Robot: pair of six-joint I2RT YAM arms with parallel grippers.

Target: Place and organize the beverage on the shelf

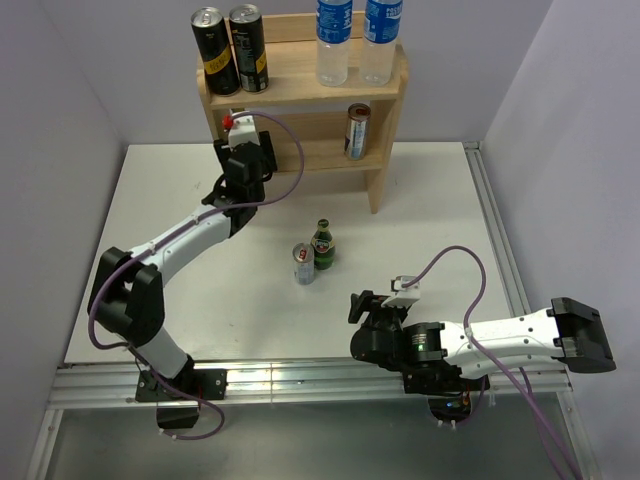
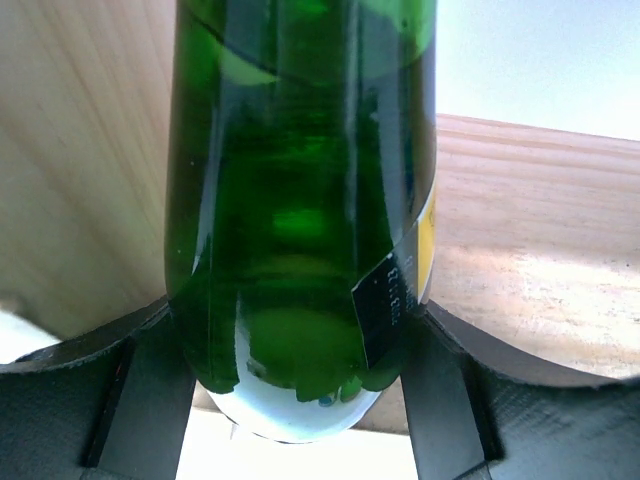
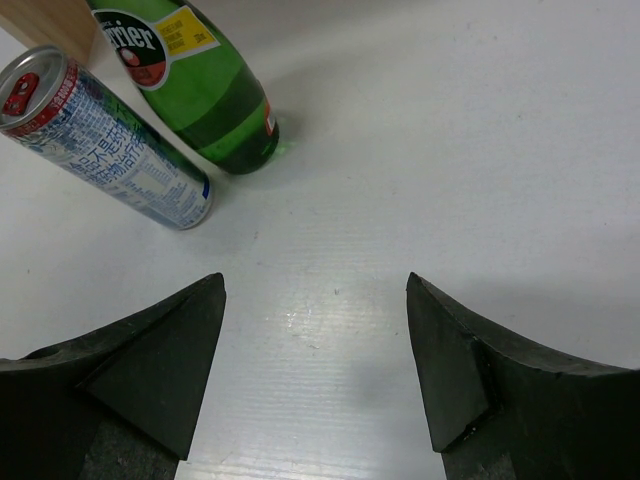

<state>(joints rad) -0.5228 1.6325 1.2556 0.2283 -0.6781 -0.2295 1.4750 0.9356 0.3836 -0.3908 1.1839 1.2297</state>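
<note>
while left fingers (image 2: 140, 400) clamp green bottle (image 2: 300, 200) at shelf (image 2: 80, 150) | right fingers (image 3: 150, 360) parted, empty

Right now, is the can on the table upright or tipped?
Upright: the can stands on its base beside the green bottle.

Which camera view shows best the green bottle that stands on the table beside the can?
The right wrist view: the green bottle is close and its label is readable, beside the can. The top external view shows it small, from above. The left wrist view shows only a second bottle, held by the left gripper.
</note>
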